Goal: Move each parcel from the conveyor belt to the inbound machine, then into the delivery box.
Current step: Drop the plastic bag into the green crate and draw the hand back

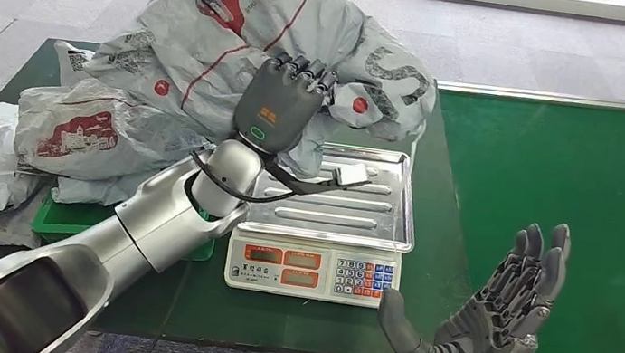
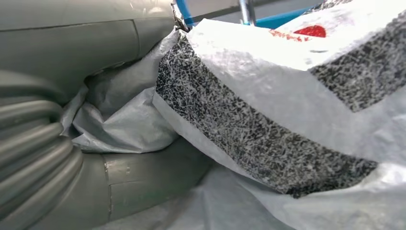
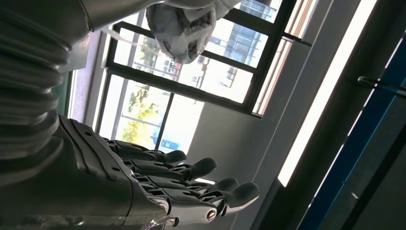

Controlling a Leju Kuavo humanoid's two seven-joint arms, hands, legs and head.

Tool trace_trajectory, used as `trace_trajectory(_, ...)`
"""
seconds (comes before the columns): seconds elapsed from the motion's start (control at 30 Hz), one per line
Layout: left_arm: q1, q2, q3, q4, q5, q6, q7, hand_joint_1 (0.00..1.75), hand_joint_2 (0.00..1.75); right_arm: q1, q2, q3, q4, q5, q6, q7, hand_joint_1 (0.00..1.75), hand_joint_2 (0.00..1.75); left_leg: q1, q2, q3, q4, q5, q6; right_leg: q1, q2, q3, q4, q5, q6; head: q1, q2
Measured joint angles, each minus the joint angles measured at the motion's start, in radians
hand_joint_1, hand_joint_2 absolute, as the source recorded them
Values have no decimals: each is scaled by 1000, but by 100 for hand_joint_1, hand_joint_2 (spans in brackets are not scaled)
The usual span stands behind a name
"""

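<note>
A large grey parcel bag (image 1: 257, 19) with red and black print hangs above the far side of the scale's steel tray (image 1: 381, 213). My left hand (image 1: 282, 100) grips its lower part, fingers curled into the plastic. Up close, the same parcel bag (image 2: 297, 96) shows crumpled white film with a black speckled band, pressed against my left hand (image 2: 95, 124). My right hand (image 1: 482, 318) is held up near the table's front edge, right of the scale, fingers straight and apart, holding nothing. The right wrist view shows my right hand (image 3: 158, 182) spread in front of windows.
A weighing scale (image 1: 314, 273) with red displays and a keypad stands at the table's front. Several more grey parcels (image 1: 91, 134) lie piled at the left, over a green bin (image 1: 71, 216). The green conveyor belt (image 1: 580, 194) stretches to the right.
</note>
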Motion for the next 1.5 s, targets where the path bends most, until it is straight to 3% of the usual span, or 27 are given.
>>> trace_trajectory(0.17,-128,50,58,253,0,26,-44,175,175,1,2,0,7,8,0,0,0,175,1,4,0,0,2,-2,1,6,-3,0,3,-2,0,0)
trace_trajectory(0.4,-191,69,87,407,0,-39,-12,175,175,1,12,-1,7,20,0,-1,0,175,2,1,-1,0,2,-3,1,4,-3,1,2,-2,0,0)
trace_trajectory(1.1,-208,110,130,501,0,-130,18,175,175,2,16,-1,18,27,0,-1,0,175,2,1,-1,0,2,-3,2,4,-3,1,2,-2,0,0)
trace_trajectory(1.5,-198,136,213,538,0,-211,36,175,175,2,16,-1,32,39,0,-1,0,175,2,1,-2,0,2,-3,1,4,-3,1,2,-2,0,0)
